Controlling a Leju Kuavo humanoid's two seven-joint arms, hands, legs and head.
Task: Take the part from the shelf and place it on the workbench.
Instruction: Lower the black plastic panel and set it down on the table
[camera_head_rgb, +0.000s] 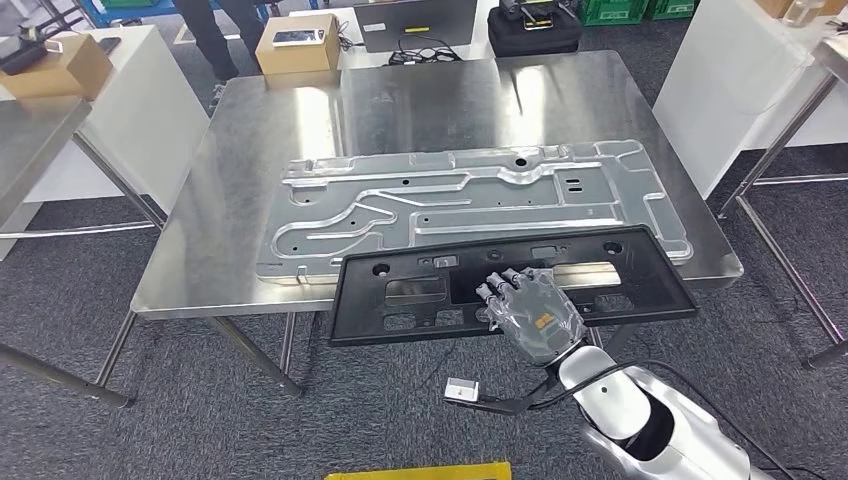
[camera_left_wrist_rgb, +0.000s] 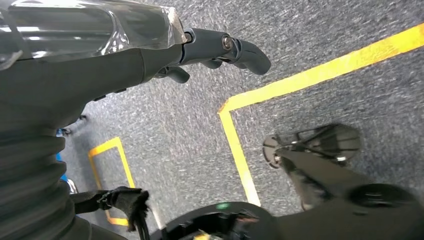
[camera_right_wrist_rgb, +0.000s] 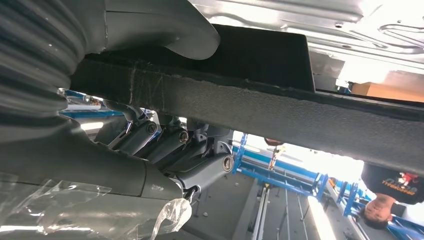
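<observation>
Head view: right hand (camera_head_rgb: 528, 312) clamps black part (camera_head_rgb: 420, 295) at its near long edge; part's long axis lies along tabletop (camera_head_rgb: 240, 130) near edge, far side overlapping metal panel (camera_head_rgb: 480, 195). Left hand (camera_left_wrist_rgb: 220, 50) hangs curled, holding nothing.

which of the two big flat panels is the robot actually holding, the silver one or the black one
The black plastic panel: the right hand grips its near edge, and it overhangs the workbench. The silver stamped metal panel lies flat farther back, untouched by the hand.

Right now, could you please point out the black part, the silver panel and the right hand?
black part (camera_head_rgb: 640, 290), head view, its right frame.
silver panel (camera_head_rgb: 420, 195), head view, its ribbed middle.
right hand (camera_head_rgb: 530, 305), head view, its back.
</observation>
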